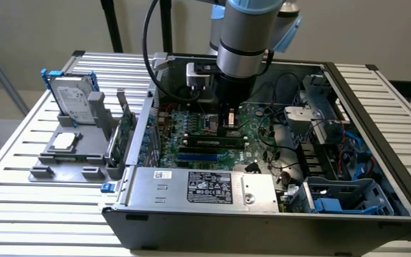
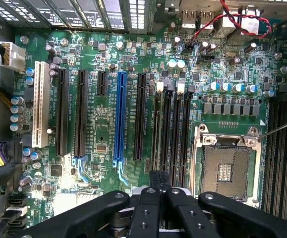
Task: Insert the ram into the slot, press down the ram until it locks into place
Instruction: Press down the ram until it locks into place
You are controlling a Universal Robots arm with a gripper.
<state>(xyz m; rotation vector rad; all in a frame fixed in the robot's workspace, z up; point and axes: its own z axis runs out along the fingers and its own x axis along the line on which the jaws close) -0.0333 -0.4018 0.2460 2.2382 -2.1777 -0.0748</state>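
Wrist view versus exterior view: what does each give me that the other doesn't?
Wrist alone: the CPU socket, the blue slot and white slot seen end to end. Exterior alone: the hard drive on the grey fixture, the power supply, the whole case. Both: the gripper over the motherboard.

Green ram (image 1: 216, 141) — black slot (image 2: 169, 130), seemingly.

Even bright light, glare patch on the motherboard (image 2: 79, 196)
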